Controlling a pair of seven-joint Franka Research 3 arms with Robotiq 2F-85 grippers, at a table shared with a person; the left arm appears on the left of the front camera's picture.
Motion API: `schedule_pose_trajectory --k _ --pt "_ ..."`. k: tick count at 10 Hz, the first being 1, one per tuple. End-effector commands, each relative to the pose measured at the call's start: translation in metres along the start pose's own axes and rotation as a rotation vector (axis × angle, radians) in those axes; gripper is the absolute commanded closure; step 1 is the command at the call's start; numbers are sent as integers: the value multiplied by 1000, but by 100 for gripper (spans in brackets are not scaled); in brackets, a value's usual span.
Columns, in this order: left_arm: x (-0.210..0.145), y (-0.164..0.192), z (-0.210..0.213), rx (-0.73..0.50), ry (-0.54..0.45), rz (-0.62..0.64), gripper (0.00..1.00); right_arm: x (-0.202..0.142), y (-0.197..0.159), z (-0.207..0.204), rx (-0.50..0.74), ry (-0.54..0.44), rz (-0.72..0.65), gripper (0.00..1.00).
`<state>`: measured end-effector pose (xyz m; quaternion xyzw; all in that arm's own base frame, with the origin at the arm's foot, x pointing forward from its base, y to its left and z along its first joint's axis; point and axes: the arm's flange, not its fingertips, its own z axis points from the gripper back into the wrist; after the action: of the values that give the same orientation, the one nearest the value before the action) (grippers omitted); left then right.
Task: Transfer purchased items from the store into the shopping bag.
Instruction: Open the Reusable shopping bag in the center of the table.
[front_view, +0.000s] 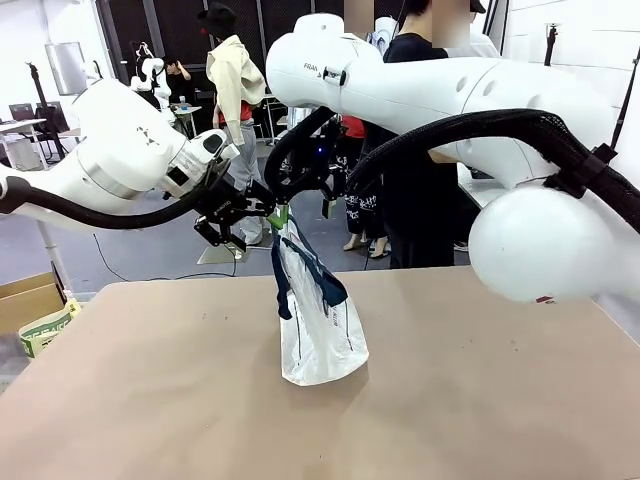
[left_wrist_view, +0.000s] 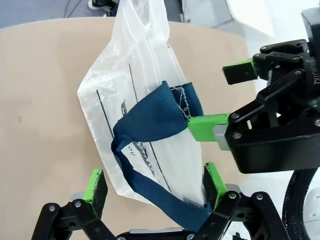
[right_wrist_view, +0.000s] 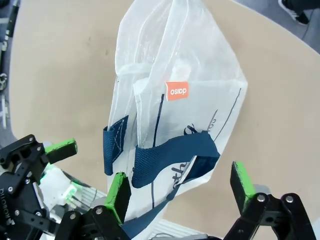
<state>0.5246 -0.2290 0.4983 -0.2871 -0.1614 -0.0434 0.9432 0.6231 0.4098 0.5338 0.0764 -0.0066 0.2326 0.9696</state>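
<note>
The shopping bag (front_view: 318, 330), translucent white with navy handles and a dark logo, stands upright in the middle of the table. Both grippers meet at its top. My left gripper (front_view: 245, 215) is open, and in the left wrist view a navy handle strap (left_wrist_view: 150, 117) loops between its green fingers (left_wrist_view: 97, 185). My right gripper (front_view: 292, 198) is open too, and its lower green pad (left_wrist_view: 207, 125) touches that handle. In the right wrist view the bag (right_wrist_view: 180, 60) and its orange label (right_wrist_view: 177, 91) sit between the right gripper's spread pads (right_wrist_view: 242, 181). The store and the purchased items are out of view.
The brown table (front_view: 150, 400) spreads bare around the bag. A person in black (front_view: 415, 190) stands at the far side behind the right arm. A cardboard box (front_view: 25, 298) sits on the floor off the table's left edge.
</note>
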Motion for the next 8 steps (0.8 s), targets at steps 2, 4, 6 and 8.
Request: schedule_pose_trajectory --k 2,4,6,8 --pt "2 -2 2 -41 -36 -25 0 41 9 18 -11 7 -26 0" --pt "2 -3 3 -39 -33 -36 0 40 10 30 -9 -30 -28 0" --pt "2 -3 3 -41 -34 -43 0 42 10 38 -15 -60 -33 0" --pt "2 -1 3 -34 -35 -36 0 44 9 32 -7 -41 -38 0"
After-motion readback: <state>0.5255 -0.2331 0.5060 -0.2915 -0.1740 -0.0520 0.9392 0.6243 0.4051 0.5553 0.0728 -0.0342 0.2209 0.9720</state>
